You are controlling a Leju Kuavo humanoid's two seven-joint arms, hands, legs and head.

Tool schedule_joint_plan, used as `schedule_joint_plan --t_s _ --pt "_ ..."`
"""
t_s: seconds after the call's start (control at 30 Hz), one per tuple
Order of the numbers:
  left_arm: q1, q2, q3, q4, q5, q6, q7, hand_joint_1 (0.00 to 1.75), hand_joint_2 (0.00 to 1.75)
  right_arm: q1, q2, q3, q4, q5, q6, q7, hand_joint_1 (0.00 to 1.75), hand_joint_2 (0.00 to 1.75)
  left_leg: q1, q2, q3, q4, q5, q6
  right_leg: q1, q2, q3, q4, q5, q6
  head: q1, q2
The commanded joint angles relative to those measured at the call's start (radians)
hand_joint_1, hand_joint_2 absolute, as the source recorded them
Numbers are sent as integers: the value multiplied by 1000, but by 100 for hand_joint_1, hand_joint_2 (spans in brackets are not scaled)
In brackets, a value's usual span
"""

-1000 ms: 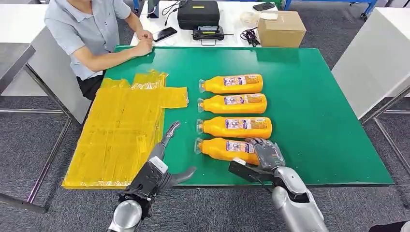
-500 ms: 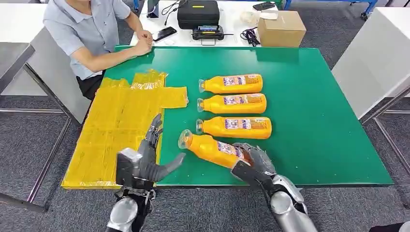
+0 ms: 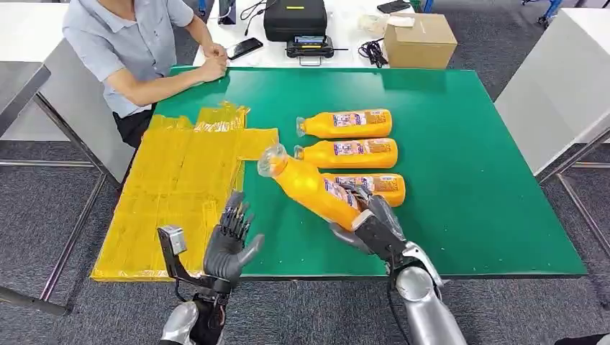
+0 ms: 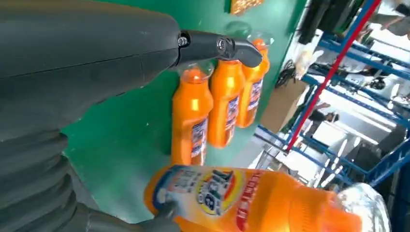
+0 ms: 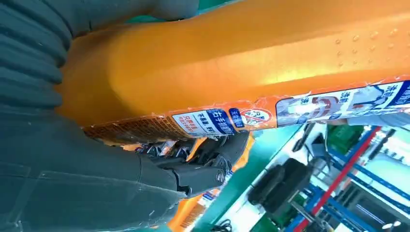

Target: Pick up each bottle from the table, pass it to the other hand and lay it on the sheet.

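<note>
Green table [image 3: 467, 180] carried three bottles in a row. Right hand [image 3: 370, 226] gripped the lifted bottle [image 3: 313, 188] by its base — long axis tilted, cap toward the sheet [image 3: 180, 187]. Left hand [image 3: 229, 243], fingers spread and holding nothing, waited just beside, below the cap end.

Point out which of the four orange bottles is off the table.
The bottle gripped by the right hand, tilted with its cap toward the yellow sheet. The other three bottles lie flat in a row on the green table.
</note>
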Motion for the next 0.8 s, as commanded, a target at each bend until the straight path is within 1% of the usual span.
schedule_joint_plan --t_s 0.03,0.07,0.1,0.13,0.17,0.2,0.27,0.3,0.33,0.4,0.43,0.6,0.63,0.67,0.7,0.73,0.8 --pt "-81 -5 -19 170 -8 -81 -7 0 175 -93 69 6 149 -9 -6 4 134 175 1 3 3 -1 -1 -2 1 2 3 -1 0 -3 0 0" --pt "-90 -5 -22 178 -25 -70 -16 0 175 -96 77 18 169 -4 -12 6 150 175 1 2 2 0 -1 -2 1 2 2 0 0 -2 0 0" --pt "-98 -5 -25 184 -28 -69 -21 0 175 -101 85 27 192 -3 -11 5 154 175 1 3 5 -1 -2 -3 1 2 4 -1 -1 -3 0 0" --pt "-103 -5 -25 182 22 -106 -35 0 175 -109 93 39 220 -1 -13 6 154 175 1 4 4 -1 -1 -2 2 3 3 -1 0 -3 0 0" --pt "-104 -5 -24 180 41 -118 -36 0 175 -116 95 47 238 0 -13 6 152 175 1 2 3 0 -1 -2 1 1 2 -1 0 -2 0 0" --pt "-107 -5 -24 172 46 -120 -40 0 175 -117 101 56 255 5 -20 6 152 175 2 3 4 0 -1 -3 2 2 3 0 -1 -3 0 0" --pt "-108 -4 -19 159 31 -101 -39 0 175 -126 104 85 281 43 -47 3 161 175 2 3 3 0 -1 -2 2 2 2 -1 0 -2 0 0" --pt "-113 -5 -14 162 20 -88 -37 0 175 -128 110 90 290 43 -47 4 161 175 1 3 2 0 0 -1 1 2 1 -1 0 -2 0 0" --pt "-120 -3 -9 170 15 -84 -35 0 175 -126 114 96 288 44 -47 3 164 175 2 3 4 0 -2 -2 2 2 3 0 -1 -3 0 0" --pt "-132 -3 -7 191 -18 -63 -33 0 175 -123 111 120 276 70 -61 -4 173 175 1 2 2 0 -1 -2 1 1 1 0 0 -2 0 0" --pt "-134 -3 -5 194 -19 -62 -33 0 175 -122 114 124 275 72 -62 -4 173 175 2 2 3 0 -2 -2 2 2 3 0 -1 -3 0 0" --pt "-134 -3 -5 194 -19 -62 -33 0 175 -122 114 124 275 72 -62 -4 173 175 1 1 1 0 0 -1 1 1 0 0 0 -2 0 0" --pt "-134 -3 -5 194 -19 -62 -33 0 175 -122 114 124 275 72 -62 -4 169 175 2 1 3 0 -1 -2 2 1 3 0 -1 -3 0 0" --pt "-142 -5 -2 216 -31 -55 -34 0 175 -119 112 130 266 71 -53 -4 173 175 1 0 1 0 0 -1 1 0 0 0 0 -2 0 0" --pt "-156 -5 6 250 -32 -57 -27 0 175 -119 113 141 268 54 -25 -11 161 175 2 1 3 0 -2 -3 2 0 3 1 -2 -3 0 0" --pt "-167 -5 19 281 -20 -58 -31 0 175 -118 117 150 267 44 -17 -15 159 175 1 1 2 0 -1 -2 1 0 2 0 -1 -3 0 0" --pt "-181 -4 44 325 -17 -74 -56 0 175 -111 118 185 259 49 -17 -17 161 175 1 1 1 -1 0 -2 1 0 1 0 0 -2 0 0"
